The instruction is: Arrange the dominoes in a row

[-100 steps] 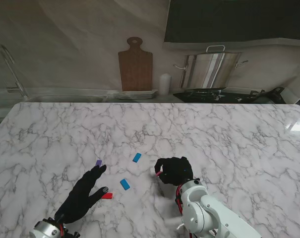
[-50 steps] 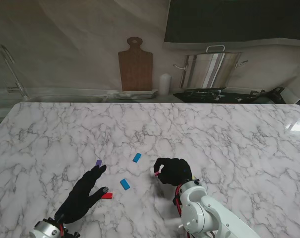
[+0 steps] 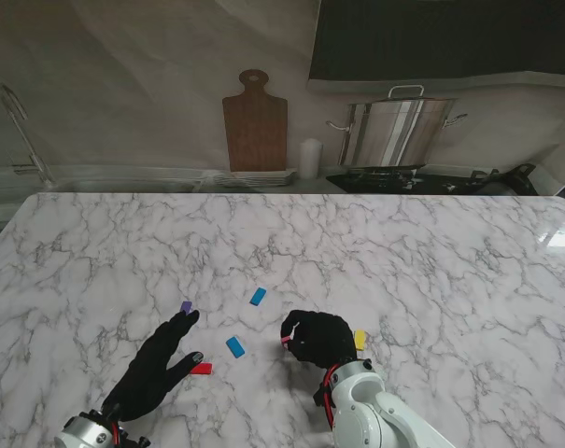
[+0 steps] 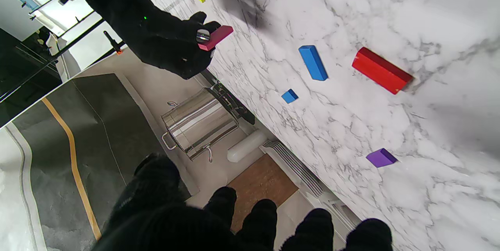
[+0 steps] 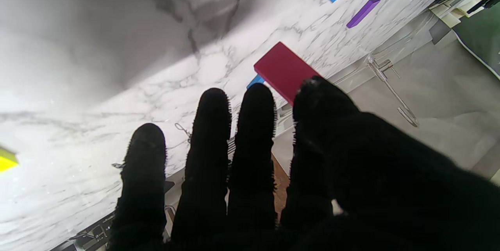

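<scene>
Placement is the step in hand, as I judge it: the right hand pinches the pink domino between thumb and fingertips, lifted off the marble table, just right of the two blue ones. To do it well, the hand should lower the piece slowly, keep its long edge square to the line chosen for the row, and release only once it rests firmly — a hurried release could tip or skew it. The left hand hovers above the table with fingers spread and holds nothing; it is beside the red domino, fingertips near the purple domino.

Counted in the stand view: two blue pieces — the nearer blue domino and the farther blue domino — then one red, one purple, one pink, and one yellow domino just right of the right hand. Six in all, none yet in a row.
</scene>
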{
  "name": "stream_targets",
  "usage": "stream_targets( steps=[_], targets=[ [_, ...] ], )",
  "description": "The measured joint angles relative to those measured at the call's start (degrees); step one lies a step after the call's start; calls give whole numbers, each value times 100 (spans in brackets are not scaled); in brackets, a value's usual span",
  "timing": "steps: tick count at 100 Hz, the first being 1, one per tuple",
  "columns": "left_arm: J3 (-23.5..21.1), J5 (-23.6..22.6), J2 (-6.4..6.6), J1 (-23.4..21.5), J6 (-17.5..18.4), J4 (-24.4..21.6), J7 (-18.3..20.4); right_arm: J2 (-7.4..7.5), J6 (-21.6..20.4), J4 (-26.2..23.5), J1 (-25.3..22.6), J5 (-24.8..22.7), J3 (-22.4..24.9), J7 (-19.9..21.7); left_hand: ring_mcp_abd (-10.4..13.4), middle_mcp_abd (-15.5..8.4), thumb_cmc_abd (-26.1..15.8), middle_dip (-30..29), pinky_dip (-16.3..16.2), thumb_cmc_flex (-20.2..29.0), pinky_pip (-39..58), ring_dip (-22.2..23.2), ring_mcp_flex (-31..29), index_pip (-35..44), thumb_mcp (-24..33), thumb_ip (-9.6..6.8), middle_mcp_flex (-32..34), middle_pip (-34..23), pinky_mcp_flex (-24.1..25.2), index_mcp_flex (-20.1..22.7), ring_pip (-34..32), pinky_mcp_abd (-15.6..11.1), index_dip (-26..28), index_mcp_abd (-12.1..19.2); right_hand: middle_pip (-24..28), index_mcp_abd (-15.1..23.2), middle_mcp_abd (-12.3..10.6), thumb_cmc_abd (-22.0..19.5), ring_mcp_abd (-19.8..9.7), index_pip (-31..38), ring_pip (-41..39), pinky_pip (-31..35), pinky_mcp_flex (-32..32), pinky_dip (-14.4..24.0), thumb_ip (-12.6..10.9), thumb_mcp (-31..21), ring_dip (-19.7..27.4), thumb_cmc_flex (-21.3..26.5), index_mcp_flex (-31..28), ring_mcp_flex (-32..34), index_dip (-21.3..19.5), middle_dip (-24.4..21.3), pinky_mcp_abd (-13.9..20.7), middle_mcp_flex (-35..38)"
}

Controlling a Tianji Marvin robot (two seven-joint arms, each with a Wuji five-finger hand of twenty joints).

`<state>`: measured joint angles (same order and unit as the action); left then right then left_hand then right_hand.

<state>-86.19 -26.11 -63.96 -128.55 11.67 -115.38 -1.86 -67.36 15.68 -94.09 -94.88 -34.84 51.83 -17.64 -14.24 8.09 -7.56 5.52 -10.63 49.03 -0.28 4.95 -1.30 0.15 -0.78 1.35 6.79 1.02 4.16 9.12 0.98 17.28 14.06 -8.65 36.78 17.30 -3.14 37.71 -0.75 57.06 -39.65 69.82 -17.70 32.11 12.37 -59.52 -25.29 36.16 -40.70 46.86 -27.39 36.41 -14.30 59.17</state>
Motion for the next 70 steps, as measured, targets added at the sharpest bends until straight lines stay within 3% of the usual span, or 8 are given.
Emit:
stream_targets(
  steps=[28,46,70],
  targets=[
    [-3,-5,0,-14,7,0,-4,-67,142,-122,-310,30,-100,-255,0,0,0,0,0,0,0,0,0,0,0,0,0,0,0,0,0,0,0,-2,844,0,26,389,71,-102,-743,131,426,250,0,114,-332,7,-432,-1044,486,476,135,-1154],
    [-5,-22,0,-21,16,0,-18,-72,185,-126,-362,22,-160,-252,0,0,0,0,0,0,0,0,0,0,0,0,0,0,0,0,0,0,0,-17,1854,0,-9,455,96,-195,-2160,1306,66,935,0,185,-1000,7,-577,-1049,648,1249,420,-1010],
    [-4,-34,0,-25,17,0,-26,-68,-38,-25,-347,44,-185,-204,0,0,0,0,0,0,0,0,0,0,0,0,0,0,0,0,0,0,-1,-20,2552,7,-64,455,235,-196,-3669,2834,-2034,1836,0,197,-1483,7,-578,228,648,1548,703,-81]
  ],
)
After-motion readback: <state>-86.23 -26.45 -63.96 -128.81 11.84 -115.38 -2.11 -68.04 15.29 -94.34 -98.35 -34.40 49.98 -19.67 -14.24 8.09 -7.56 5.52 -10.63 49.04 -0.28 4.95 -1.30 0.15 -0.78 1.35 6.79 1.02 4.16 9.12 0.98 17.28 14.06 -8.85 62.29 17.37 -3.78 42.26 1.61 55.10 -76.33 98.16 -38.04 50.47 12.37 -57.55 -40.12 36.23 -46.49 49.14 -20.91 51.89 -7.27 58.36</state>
